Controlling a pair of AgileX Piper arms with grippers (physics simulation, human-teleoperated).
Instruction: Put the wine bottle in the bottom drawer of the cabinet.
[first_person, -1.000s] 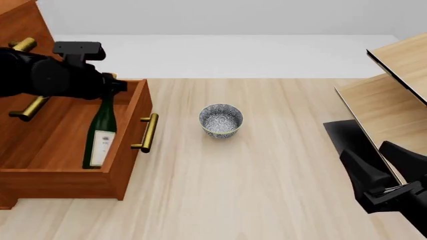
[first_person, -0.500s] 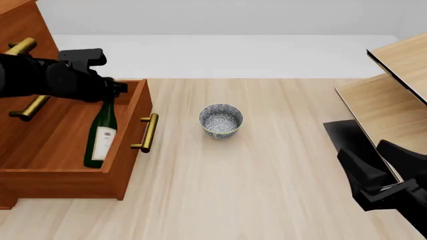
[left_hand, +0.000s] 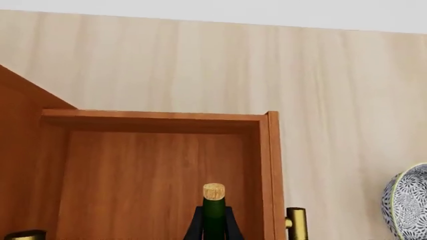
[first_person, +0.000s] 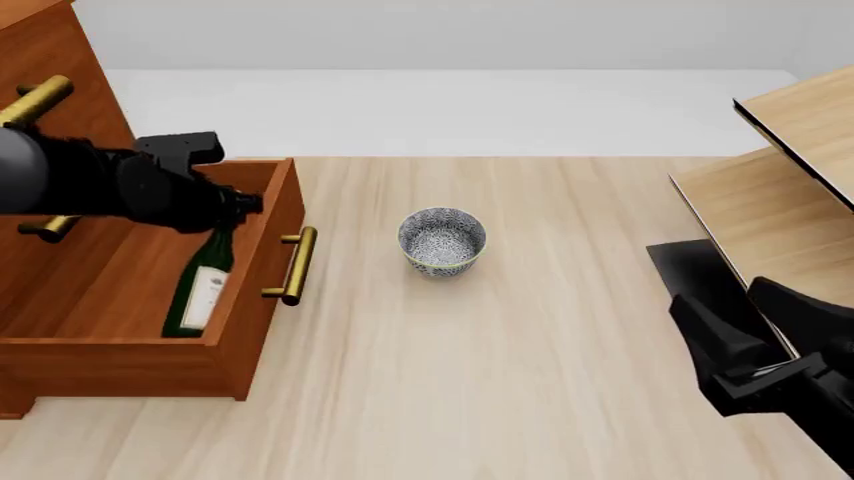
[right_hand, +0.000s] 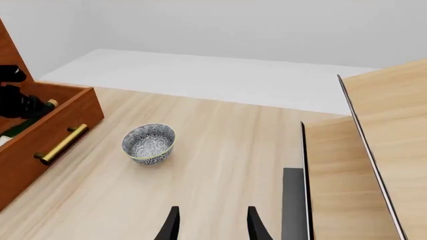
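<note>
Front view: the bottle lay tilted inside the open bottom drawer of the cabinet, at about 9 o'clock on the table; its base pointed toward 6 o'clock and its neck toward 12 o'clock, near the drawer front, beside the brass handle. The left gripper hung over the neck, its fingers closed on either side of it just below the cork. A patterned bowl stood near the centre, at 3 o'clock of the drawer and well apart from it. The right gripper sat at about 4 o'clock, beside the pale shelf unit, clear of all objects.

Left wrist view: the cork and green neck showed between the two dark fingers, which pressed the neck; below lay the drawer floor.

Right wrist view: the right gripper had its fingers spread with bare table between them, holding nothing; the bowl and the drawer lay beyond it
</note>
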